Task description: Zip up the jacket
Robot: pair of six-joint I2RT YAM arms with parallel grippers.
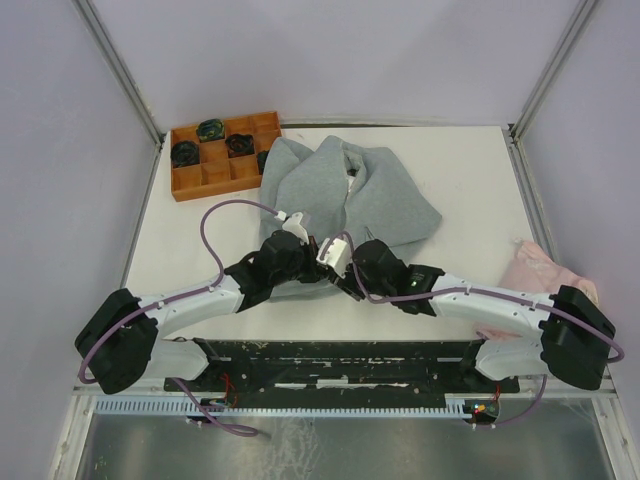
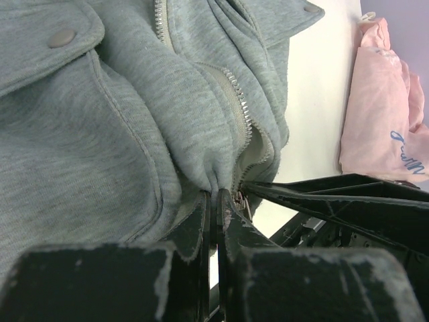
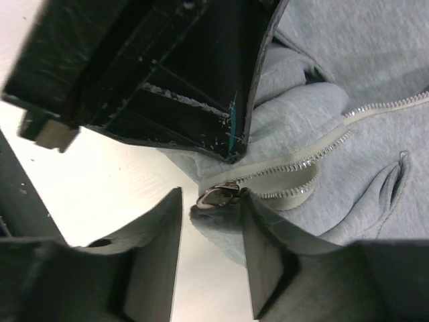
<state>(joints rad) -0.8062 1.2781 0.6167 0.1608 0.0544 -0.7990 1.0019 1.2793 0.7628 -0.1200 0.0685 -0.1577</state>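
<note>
The light grey fleece jacket (image 1: 345,190) lies spread on the table with its front zipper partly apart. My left gripper (image 2: 219,196) is shut on the jacket's bottom hem (image 2: 201,171), right beside the lower end of the zipper teeth (image 2: 244,111). My right gripper (image 3: 211,196) is open at that same corner. The metal zipper slider (image 3: 220,194) sits between its fingers, close against the right finger (image 3: 268,255), and the left finger (image 3: 157,248) stands clear of it. Both grippers meet at the jacket's near edge in the top view.
An orange compartment tray (image 1: 190,175) with several dark objects stands at the back left, touching the jacket's hood side. A pale pink cloth (image 1: 540,268) lies at the right edge of the table, also seen as the pink cloth (image 2: 379,100) from the left wrist.
</note>
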